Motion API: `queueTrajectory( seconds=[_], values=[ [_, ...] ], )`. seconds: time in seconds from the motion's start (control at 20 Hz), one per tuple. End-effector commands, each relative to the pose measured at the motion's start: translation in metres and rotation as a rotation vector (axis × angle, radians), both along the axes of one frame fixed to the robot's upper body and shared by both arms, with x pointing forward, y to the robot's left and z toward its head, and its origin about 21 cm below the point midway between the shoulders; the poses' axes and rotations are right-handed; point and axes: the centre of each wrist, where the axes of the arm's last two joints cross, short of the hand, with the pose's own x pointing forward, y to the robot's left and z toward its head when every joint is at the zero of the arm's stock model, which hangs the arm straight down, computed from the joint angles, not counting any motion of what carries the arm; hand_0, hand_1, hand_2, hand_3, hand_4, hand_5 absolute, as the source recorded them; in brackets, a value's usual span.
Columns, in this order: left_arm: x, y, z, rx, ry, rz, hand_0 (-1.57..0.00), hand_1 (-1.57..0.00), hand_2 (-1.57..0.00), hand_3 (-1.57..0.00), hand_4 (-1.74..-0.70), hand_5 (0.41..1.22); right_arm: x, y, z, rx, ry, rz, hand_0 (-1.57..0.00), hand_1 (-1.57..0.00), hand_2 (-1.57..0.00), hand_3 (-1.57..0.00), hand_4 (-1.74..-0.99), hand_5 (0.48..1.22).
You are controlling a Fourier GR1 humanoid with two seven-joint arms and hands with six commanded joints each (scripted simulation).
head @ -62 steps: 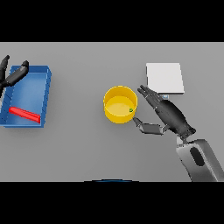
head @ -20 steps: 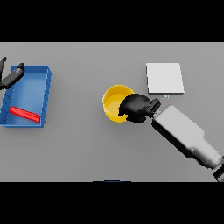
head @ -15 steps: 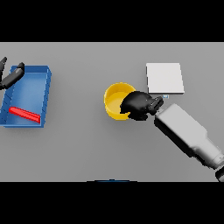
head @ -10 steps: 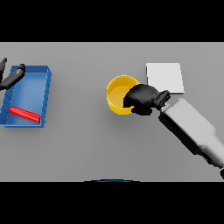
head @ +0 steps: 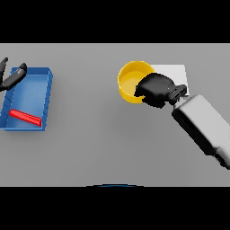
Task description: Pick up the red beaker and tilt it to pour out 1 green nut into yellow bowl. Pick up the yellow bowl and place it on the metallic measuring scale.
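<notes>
Holding: the right hand (head: 157, 89) has its dark fingers curled over the right rim of the yellow bowl (head: 131, 81) and grips it.
Yellow bowl: it is round and bright yellow, in the upper middle of the view. Its right side is hidden under the hand. Its right edge is just at the left edge of the scale. You cannot tell if it is lifted off the grey surface (head: 103, 134) or sitting on it.
Inside the bowl: only yellow shows. A nut cannot be made out.
Scale: the measuring scale (head: 176, 74) is a flat, pale square, right of the bowl. The hand and wrist cover most of it, so only its top and right part show.
Right arm: the white and grey arm comes in from the lower right and slants up to the bowl.
Red beaker: the red beaker (head: 25, 117) lies on its side inside the blue tray (head: 47, 92), near the tray's front end. It is well apart from the bowl.
Blue tray: it sits at the far left of the surface, long and box-shaped, with low walls.
Left hand: the left hand (head: 11, 77) shows at the left edge, by the far end of the tray. Its dark fingers are spread and straight, and it holds nothing.
</notes>
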Motion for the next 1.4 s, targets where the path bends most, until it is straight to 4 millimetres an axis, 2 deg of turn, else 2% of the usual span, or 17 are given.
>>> queueTrajectory(
  seconds=[0.0,0.3,0.4,0.6,0.7,0.8,0.9,1.15,1.3,1.35],
  values=[
    [-0.001,0.003,-0.003,-0.001,-0.003,0.0,0.0,0.0,0.0,0.0,-0.73,0.704,0.002,-0.006,0.002,0.001,-0.012,-0.012,-1.57,-1.57,-1.52,-1.15,-1.741,1.22],
    [-0.002,0.0,0.0,-0.002,0.016,0.014,0.0,0.0,0.0,0.0,-0.73,0.724,0.022,-0.042,-0.004,0.025,-0.044,-0.14,-1.57,-1.57,-1.54,-1.15,-1.741,1.221],
    [-0.005,0.006,-0.001,-0.011,0.02,0.021,0.0,0.0,0.0,0.0,-0.74,0.73,0.033,-0.052,-0.002,0.016,-0.07,-0.168,-1.57,-1.57,-1.54,-1.14,-1.741,1.221],
    [-0.004,0.002,0.0,-0.004,0.029,0.019,0.0,0.0,0.0,0.0,-0.73,0.734,0.045,-0.073,-0.021,0.013,-0.073,-0.246,-1.57,-1.57,-1.54,-1.15,-1.741,1.221],
    [-0.003,0.001,0.002,0.007,0.029,0.02,0.0,0.0,0.0,0.0,-0.72,0.725,0.053,-0.075,-0.024,0.022,-0.072,-0.276,-1.57,-1.57,-1.5,-1.17,-1.741,1.221],
    [-0.005,0.004,-0.003,0.004,0.029,0.024,0.0,0.0,0.0,0.0,-0.72,0.717,0.056,-0.087,-0.033,0.026,-0.064,-0.304,-1.57,-1.57,-1.47,-1.24,-1.741,1.221],
    [-0.007,0.0,0.001,0.001,0.028,0.023,0.0,0.0,0.0,0.0,-0.73,0.713,0.059,-0.096,-0.039,0.03,-0.042,-0.333,-1.57,-1.57,-1.45,-1.29,-1.741,1.221],
    [-0.005,0.001,-0.001,-0.001,0.031,0.025,0.0,0.0,0.0,0.0,-0.73,0.714,0.063,-0.096,-0.052,0.062,0.019,-0.362,-1.55,-1.57,-1.39,-1.41,-1.741,1.221],
    [-0.006,0.0,0.0,0.009,0.032,0.023,0.0,0.0,0.0,0.0,-0.73,0.712,0.065,-0.098,-0.053,0.059,0.044,-0.392,-1.42,-1.57,-1.36,-1.49,-1.741,1.221],
    [-0.005,0.003,0.0,0.006,0.031,0.026,0.0,0.0,0.0,0.0,-0.73,0.713,0.066,-0.099,-0.055,0.06,0.049,-0.395,-1.4,-1.57,-1.37,-1.43,-1.741,1.221]
  ],
)
